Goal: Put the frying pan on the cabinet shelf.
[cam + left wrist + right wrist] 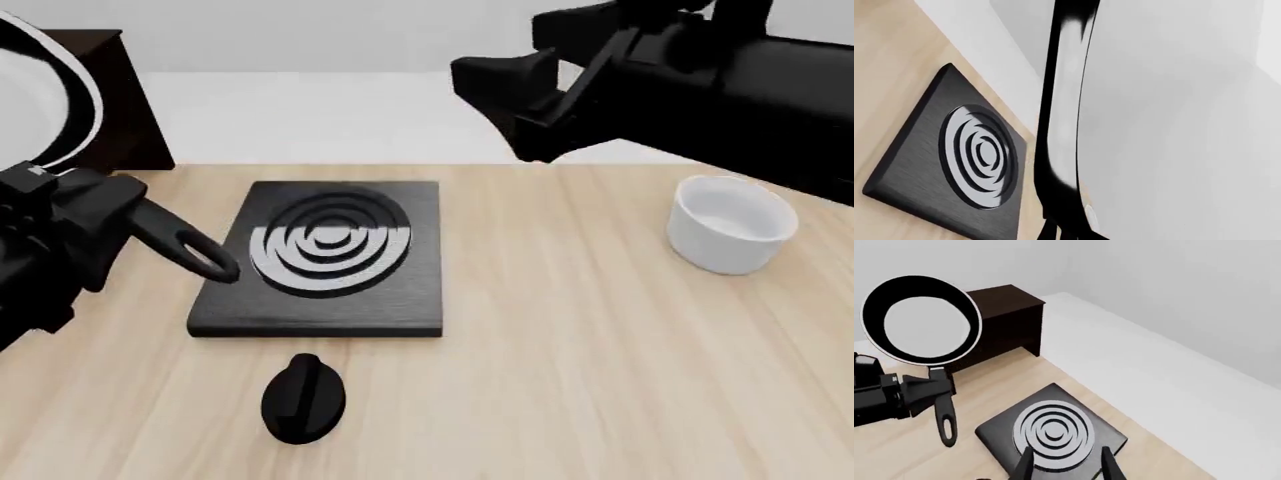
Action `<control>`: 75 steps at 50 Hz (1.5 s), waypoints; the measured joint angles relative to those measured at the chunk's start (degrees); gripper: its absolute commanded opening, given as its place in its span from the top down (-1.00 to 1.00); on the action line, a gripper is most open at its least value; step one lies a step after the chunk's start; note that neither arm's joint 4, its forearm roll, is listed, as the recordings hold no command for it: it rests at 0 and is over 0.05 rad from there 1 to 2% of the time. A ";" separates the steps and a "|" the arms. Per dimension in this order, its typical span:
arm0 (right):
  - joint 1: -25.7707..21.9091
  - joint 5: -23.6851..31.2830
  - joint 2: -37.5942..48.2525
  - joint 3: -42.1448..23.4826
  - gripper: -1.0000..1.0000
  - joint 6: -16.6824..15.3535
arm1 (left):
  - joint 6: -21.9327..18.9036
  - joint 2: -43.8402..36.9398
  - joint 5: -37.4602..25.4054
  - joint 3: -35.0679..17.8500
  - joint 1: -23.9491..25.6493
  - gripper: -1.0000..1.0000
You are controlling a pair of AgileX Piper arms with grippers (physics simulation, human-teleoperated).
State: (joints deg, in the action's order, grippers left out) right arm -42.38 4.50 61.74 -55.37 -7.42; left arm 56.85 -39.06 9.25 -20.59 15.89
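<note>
My left gripper is clamping the frying pan by its long black handle and holding it tipped on edge in the air, the round pale inside turned outward and the loop end of the handle hanging down and out past my fingers toward the table. The pan is rising above my left gripper, off the light wooden table, with the cabinet shelf, the flat top of the dark brown cabinet, lying just beyond and beside it at the table's far left edge; the pan is not touching the shelf. In my left wrist view the pan's black rim is filling the middle of the picture, seen edge-on. Below and to the inner side of my left gripper the black square hob with its concentric rings is lying flat on the table, a black knob sitting nearer me. My right gripper is hovering high over the table between the hob and the white bowl, fingers apart and holding nothing. The white bowl is standing on the table off to the outer side of my right gripper.
</note>
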 measured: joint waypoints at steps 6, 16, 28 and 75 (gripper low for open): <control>2.21 0.84 -5.40 5.47 -1.00 -0.34 | 3.16 -2.94 4.11 -0.47 -1.88 1.00; 4.07 2.09 -13.32 12.77 -1.00 1.09 | 11.10 -12.10 14.41 -2.14 -6.45 1.00; 6.00 1.33 -18.33 20.04 -1.00 3.41 | 22.26 -25.19 26.69 -5.60 -11.41 1.00; 8.49 4.92 -20.99 21.35 -1.00 5.13 | 30.55 -51.30 20.67 -35.82 -22.09 1.00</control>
State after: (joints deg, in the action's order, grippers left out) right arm -33.89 9.42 40.76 -34.02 -2.29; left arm 87.40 -90.36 29.92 -56.41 -6.21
